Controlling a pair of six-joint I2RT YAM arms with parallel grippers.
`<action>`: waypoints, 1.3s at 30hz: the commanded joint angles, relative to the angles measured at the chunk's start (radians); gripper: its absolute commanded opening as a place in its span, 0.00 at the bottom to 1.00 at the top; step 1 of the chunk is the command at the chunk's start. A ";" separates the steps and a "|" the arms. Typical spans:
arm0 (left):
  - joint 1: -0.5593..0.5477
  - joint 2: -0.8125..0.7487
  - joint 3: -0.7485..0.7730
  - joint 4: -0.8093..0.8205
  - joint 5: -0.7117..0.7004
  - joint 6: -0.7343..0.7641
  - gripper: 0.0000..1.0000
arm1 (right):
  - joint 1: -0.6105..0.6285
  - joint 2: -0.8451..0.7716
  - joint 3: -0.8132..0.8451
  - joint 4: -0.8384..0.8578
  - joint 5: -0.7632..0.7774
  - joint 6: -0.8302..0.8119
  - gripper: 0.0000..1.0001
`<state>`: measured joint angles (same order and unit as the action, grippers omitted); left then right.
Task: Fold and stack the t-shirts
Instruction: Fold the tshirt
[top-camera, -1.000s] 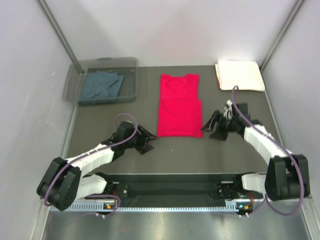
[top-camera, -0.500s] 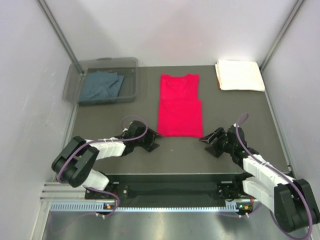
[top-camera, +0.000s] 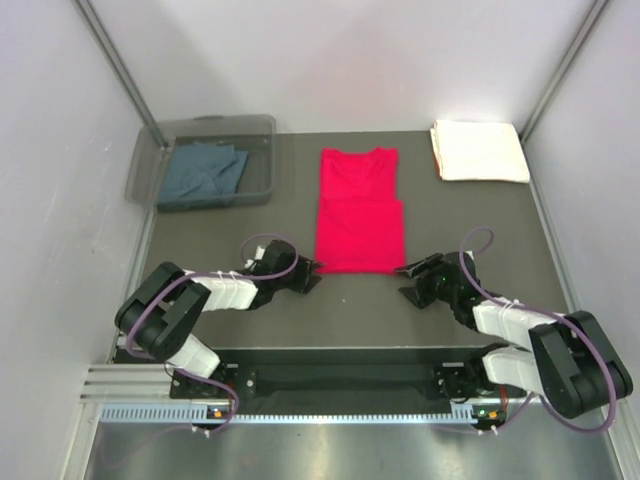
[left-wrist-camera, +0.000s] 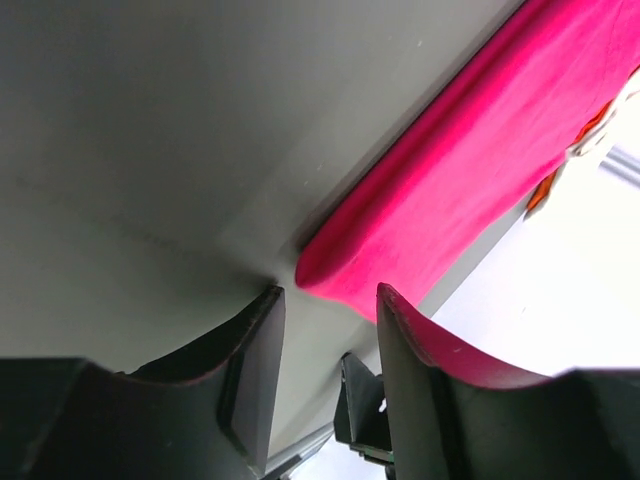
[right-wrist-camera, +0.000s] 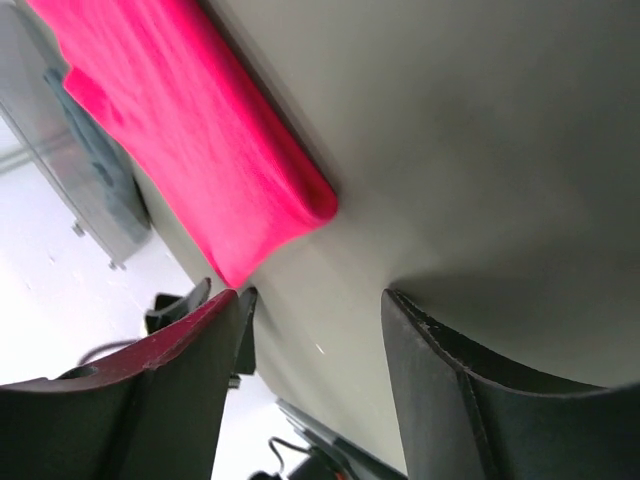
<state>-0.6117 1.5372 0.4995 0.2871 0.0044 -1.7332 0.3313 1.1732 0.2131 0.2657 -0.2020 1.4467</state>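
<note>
A bright red cloth t-shirt (top-camera: 360, 210) lies flat on the dark grey table (top-camera: 200, 240). Its collar points away from the arms, and its sides appear to be folded in already, so it forms a long narrow panel. The step in hand looks like the fold that brings the hem up toward the collar, with both arms placed at the two hem corners.

The left gripper (top-camera: 310, 272) sits low over the table. Its two dark fingers (left-wrist-camera: 250, 370) are parted with nothing between them. The shirt's near-left hem corner lies just ahead of the gap between the fingertips. It cannot be told whether the corner touches them.

The right gripper (top-camera: 408, 280) is low too. Its fingers (right-wrist-camera: 440, 400) are spread wider and hold nothing. The near-right hem corner lies ahead of them, nearer the left finger and apart from both.

The next move probably calls for each gripper to ease forward until a finger slips under its corner. Both would then pinch all the cloth layers and lift together, so the hem travels evenly.

Far beyond the right fingers lies a cream-white t-shirt folded into a neat rectangle (top-camera: 480, 150). Far beyond the left fingers and off to their left, a slate blue-grey t-shirt (top-camera: 205, 170) lies rumpled inside a clear plastic bin (top-camera: 150, 160).
</note>
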 joint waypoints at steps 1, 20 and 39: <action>0.000 0.046 0.005 -0.060 -0.099 -0.014 0.47 | 0.012 0.042 0.032 -0.036 0.096 0.046 0.60; 0.006 0.130 0.020 -0.023 -0.095 -0.045 0.00 | 0.014 0.227 0.104 -0.049 0.122 0.084 0.18; -0.176 -0.369 -0.125 -0.389 -0.093 0.038 0.00 | 0.147 -0.300 0.059 -0.491 0.140 -0.100 0.00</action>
<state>-0.7479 1.2957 0.4114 0.0837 -0.0349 -1.6909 0.3973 1.0012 0.2874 -0.0509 -0.1310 1.3426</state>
